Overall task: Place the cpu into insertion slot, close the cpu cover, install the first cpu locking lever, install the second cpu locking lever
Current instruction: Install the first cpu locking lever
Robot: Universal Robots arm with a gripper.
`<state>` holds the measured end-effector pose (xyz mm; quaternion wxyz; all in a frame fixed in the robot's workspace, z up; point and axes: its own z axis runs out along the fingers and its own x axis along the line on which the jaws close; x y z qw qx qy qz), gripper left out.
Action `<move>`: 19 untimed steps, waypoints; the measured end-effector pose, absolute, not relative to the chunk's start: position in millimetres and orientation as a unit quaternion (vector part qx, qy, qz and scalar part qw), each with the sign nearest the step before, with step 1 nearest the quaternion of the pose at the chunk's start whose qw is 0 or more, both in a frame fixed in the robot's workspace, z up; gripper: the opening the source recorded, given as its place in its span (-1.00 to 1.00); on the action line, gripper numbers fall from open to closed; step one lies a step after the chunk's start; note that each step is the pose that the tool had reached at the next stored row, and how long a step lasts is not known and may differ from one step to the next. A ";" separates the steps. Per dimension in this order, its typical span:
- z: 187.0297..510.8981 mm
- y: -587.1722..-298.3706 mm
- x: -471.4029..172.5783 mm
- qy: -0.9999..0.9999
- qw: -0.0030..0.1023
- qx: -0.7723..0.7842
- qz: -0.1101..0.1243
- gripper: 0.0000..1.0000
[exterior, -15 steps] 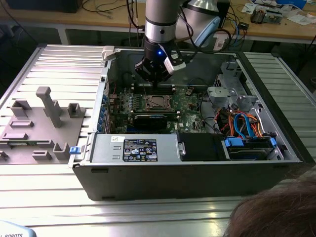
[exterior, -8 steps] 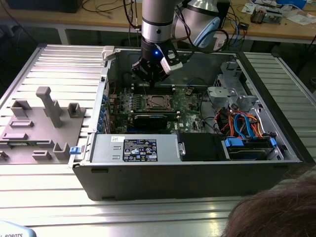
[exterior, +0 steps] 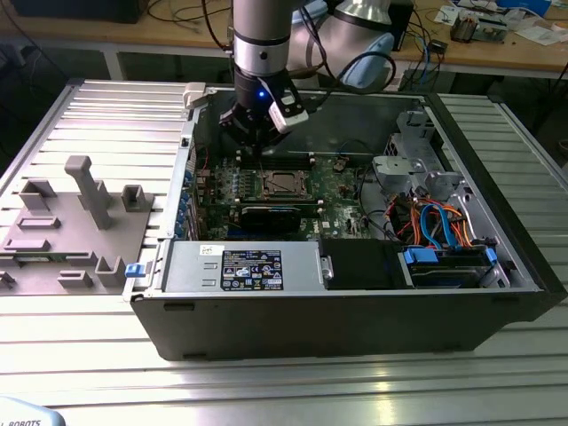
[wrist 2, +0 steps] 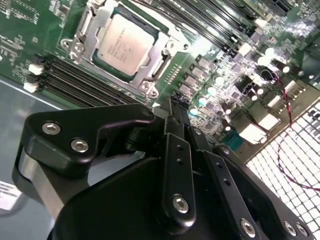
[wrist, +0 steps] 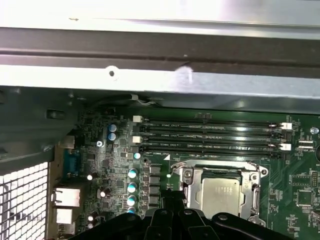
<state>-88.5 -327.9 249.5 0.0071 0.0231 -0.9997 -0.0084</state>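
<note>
Second wrist view: clenched, empty tool (wrist 2: 172, 107) hangs beside the cpu (wrist 2: 126, 42), memory slots (wrist 2: 75, 80) adjoining.

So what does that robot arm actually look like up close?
The arm is a silver-grey cylinder with a black band and a small blue light low on it. Cables loop behind it. Its end effector is matte black, built of flat jointed links held by shiny silver screws, with a white block at one side.

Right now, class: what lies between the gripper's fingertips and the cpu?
In the second wrist view, green motherboard and the socket's silvery cpu cover edge lie between the gripper and the cpu.
</note>
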 end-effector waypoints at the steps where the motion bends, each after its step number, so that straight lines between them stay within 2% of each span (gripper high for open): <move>1: 249.5 -327.9 -90.2 -1.000 0.007 0.023 -0.009 -0.79; 9: 250.5 -325.5 -103.5 -1.000 0.004 0.023 -0.011 -0.79; 19: 259.2 -309.2 -105.6 -1.000 0.003 0.023 -0.012 -0.79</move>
